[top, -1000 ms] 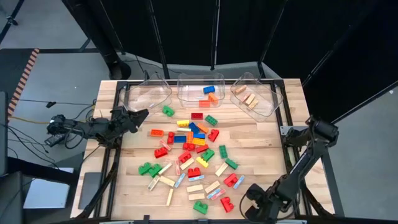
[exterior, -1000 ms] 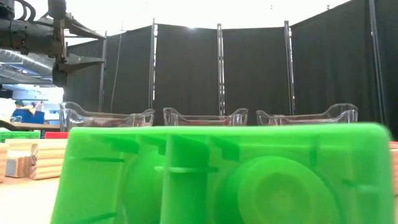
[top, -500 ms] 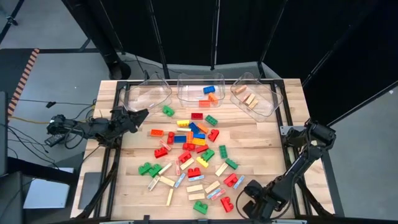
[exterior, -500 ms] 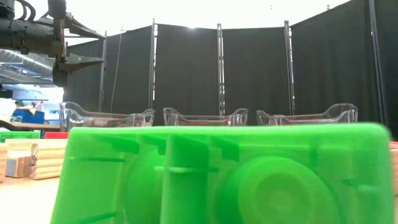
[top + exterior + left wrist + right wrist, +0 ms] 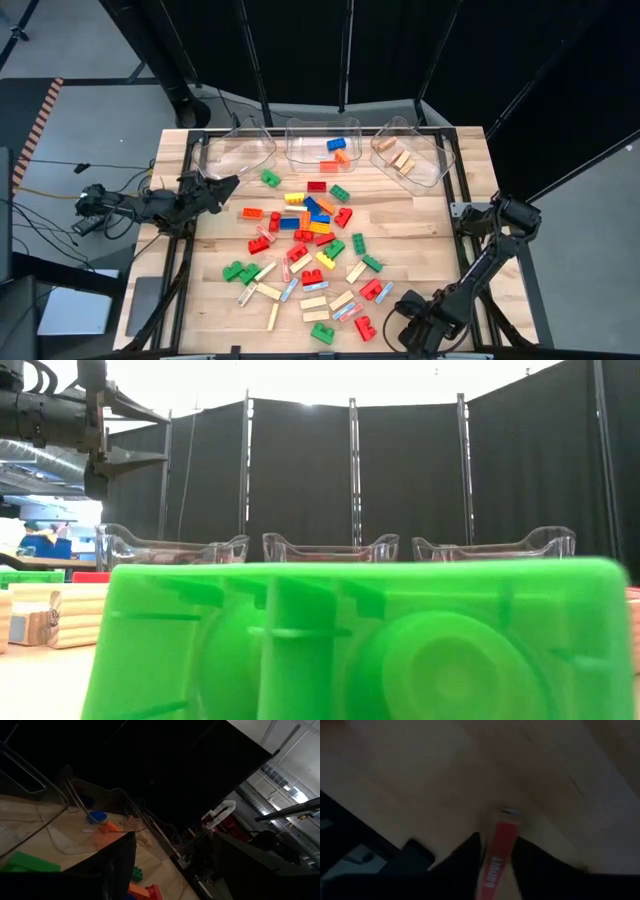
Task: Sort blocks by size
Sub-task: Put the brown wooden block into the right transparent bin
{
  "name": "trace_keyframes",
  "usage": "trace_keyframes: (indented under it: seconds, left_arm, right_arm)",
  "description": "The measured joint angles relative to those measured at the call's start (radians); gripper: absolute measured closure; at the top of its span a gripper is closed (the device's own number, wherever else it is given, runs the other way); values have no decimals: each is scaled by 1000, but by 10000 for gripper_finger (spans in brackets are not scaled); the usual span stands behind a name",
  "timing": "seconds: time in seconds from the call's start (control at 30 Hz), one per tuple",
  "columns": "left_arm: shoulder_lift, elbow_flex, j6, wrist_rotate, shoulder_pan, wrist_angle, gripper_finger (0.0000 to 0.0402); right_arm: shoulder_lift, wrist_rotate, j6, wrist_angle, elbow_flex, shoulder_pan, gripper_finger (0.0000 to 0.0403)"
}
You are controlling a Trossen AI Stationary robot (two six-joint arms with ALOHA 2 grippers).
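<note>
High view: the blocks (image 5: 305,250) lie scattered over the middle of the table (image 5: 460,160), with three clear bins (image 5: 320,145) in a row along its far edge. The middle bin already holds a blue and an orange brick, the right one tan bars, and the left one looks empty, so the sorting is barely begun. The left gripper (image 5: 225,185) hangs wide apart near the table's left edge, close to the left bin. The right gripper (image 5: 405,320) sits low at the near right corner.

Low view: a green brick (image 5: 350,640) fills the foreground, lying right at the near edge, with the bins behind it.

Left wrist view: the spread fingers (image 5: 117,860) point toward the bins.

Right wrist view: the right gripper's fingers flank a narrow red block (image 5: 497,852) on the wood, apparently pinching it for lifting.
</note>
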State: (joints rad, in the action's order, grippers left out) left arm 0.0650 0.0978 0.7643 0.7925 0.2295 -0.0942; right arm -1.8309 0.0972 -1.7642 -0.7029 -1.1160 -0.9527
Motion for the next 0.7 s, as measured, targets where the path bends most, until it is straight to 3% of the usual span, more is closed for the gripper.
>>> trace_keyframes:
  seconds: [0.07, 0.27, 0.4, 0.7]
  left_arm:
    - [0, 0, 0, 0, 0, 7, 133]
    - [0, 0, 0, 0, 0, 12, 133]
    - [0, 0, 0, 0, 0, 11, 133]
    - [0, 0, 0, 0, 0, 11, 133]
  right_arm:
    - [0, 0, 41, 12, 0, 9, 335]
    - [9, 2, 165, 7, 0, 92, 330]
    - [73, -29, 343, -132, -22, 237, 330]
    - [358, -449, 807, -541, -81, 780, 330]
